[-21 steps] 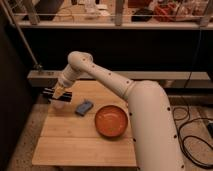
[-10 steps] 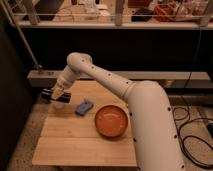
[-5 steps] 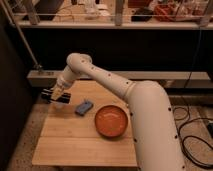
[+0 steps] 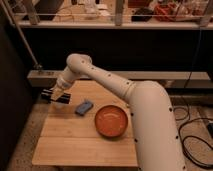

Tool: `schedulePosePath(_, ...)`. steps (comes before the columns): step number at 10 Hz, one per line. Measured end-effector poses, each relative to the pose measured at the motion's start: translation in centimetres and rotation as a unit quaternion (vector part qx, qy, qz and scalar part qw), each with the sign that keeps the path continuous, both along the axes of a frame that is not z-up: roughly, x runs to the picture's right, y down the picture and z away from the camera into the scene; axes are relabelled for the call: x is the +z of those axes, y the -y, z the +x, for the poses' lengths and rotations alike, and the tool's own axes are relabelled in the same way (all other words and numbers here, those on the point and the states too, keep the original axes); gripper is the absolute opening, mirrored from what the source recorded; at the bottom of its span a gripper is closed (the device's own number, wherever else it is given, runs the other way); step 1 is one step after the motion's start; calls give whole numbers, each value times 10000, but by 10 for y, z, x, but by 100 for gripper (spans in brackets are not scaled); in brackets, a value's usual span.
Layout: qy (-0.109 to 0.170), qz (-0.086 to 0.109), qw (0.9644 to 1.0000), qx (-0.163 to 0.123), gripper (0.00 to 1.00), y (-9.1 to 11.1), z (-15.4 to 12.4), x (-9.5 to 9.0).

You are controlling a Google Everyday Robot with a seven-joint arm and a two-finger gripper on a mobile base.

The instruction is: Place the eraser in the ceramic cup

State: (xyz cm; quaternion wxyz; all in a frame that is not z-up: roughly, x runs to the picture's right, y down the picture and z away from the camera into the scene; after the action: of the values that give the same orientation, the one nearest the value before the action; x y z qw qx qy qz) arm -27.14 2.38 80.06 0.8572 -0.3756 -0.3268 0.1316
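Observation:
The eraser (image 4: pixel 84 107) is a small blue-grey block lying flat on the wooden table (image 4: pixel 75 142), left of the orange bowl. My gripper (image 4: pixel 56 96) is dark and hangs well above the table's back left corner, a short way left of the eraser and apart from it. A pale patch (image 4: pixel 62 100) right under the gripper may be the ceramic cup, but the gripper covers most of it and I cannot tell for sure. The white arm (image 4: pixel 115 85) reaches in from the lower right.
A wide, shallow orange-red bowl (image 4: pixel 112 121) sits right of the eraser, near the arm. A low ledge (image 4: pixel 165 76) and dark shelving run behind the table. Cables (image 4: pixel 192 135) lie on the floor at right.

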Motion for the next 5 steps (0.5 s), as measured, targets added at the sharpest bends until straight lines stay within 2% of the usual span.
schedulePosePath(5, -20, -11, 10000, 31, 3, -2, -1, -1)
